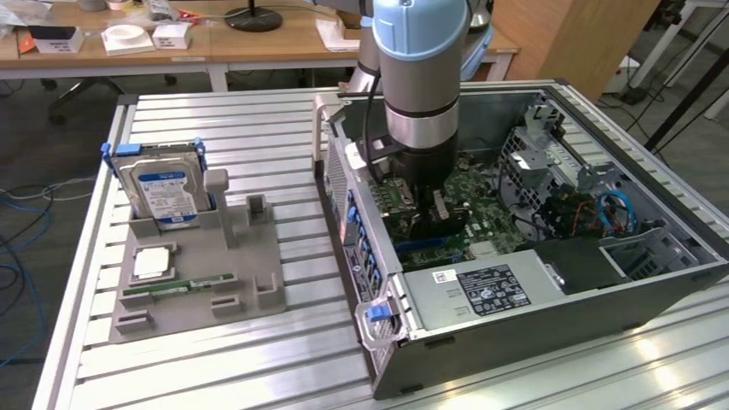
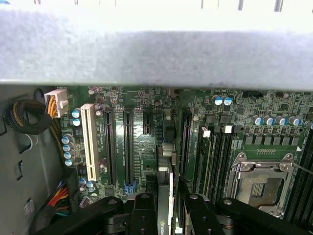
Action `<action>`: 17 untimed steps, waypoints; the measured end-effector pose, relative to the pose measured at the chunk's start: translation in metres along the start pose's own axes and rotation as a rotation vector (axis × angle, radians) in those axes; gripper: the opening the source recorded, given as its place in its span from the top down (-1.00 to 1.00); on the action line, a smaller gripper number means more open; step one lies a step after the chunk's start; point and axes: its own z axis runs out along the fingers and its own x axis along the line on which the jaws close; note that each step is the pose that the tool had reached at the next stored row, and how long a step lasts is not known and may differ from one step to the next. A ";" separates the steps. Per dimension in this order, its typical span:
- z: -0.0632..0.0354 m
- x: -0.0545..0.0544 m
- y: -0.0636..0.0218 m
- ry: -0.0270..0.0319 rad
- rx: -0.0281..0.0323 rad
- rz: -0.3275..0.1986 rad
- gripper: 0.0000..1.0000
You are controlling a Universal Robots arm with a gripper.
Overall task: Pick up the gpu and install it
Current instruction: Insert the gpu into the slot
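In the wrist view, the grey metal edge of the case sits closest to the camera, and the black pincer has its two fingers point(image 2: 142, 210) closed on the gpu point(image 2: 165, 196), which shows edge-on as a thin pale and green card standing between them. The card's lower edge meets the motherboard point(image 2: 146, 132) in the area of the long black expansion slots point(image 2: 128, 147); whether it is fully seated in one cannot be told. Just beside these slots runs a white slot point(image 2: 89, 142), and on the other side lie the memory slots point(image 2: 217, 156) and the open silver processor socket point(image 2: 259, 181). A bundle of black and coloured cables point(image 2: 29, 117) hangs at the edge of the case, and in front of the board the grey case edge point(image 2: 156, 54) crosses the view.

In the exterior view, the nearest thing is the ribbed metal surface point(image 1: 228, 367). On it, at the exterior view's left, rests a grey holder point(image 1: 194, 282) with a narrow green memory stick point(image 1: 177, 287) lying flat, a small silver chip point(image 1: 152, 263) behind it, and a hard drive point(image 1: 163, 192) with a blue and white label standing upright at its far end. At the exterior view's right lies the open computer case point(image 1: 513, 256), its grey power supply point(image 1: 484, 290) towards the camera. The robot arm point(image 1: 419, 77) reaches straight down into the case over the green board. Farther back stand wooden desks point(image 1: 171, 43) with small white boxes point(image 1: 125, 38).
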 end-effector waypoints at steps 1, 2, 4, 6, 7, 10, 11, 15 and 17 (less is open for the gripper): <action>-0.0001 0.000 0.0001 0.0001 0.0000 0.000 0.47; -0.0002 0.000 0.0007 0.0002 0.0002 0.000 0.47; -0.0002 0.000 0.0008 0.0000 0.0000 0.000 0.47; -0.0003 0.001 0.0009 0.0001 -0.0001 0.000 0.47; -0.0003 0.001 0.0009 0.0002 -0.0001 0.000 0.47; -0.0003 0.002 0.0010 0.0001 -0.0001 0.000 0.47; -0.0003 0.002 0.0010 0.0001 0.0000 0.001 0.47; 0.0002 0.002 0.0012 0.0002 0.0000 0.001 0.47; 0.0023 0.002 0.0018 0.0004 0.0000 0.000 0.47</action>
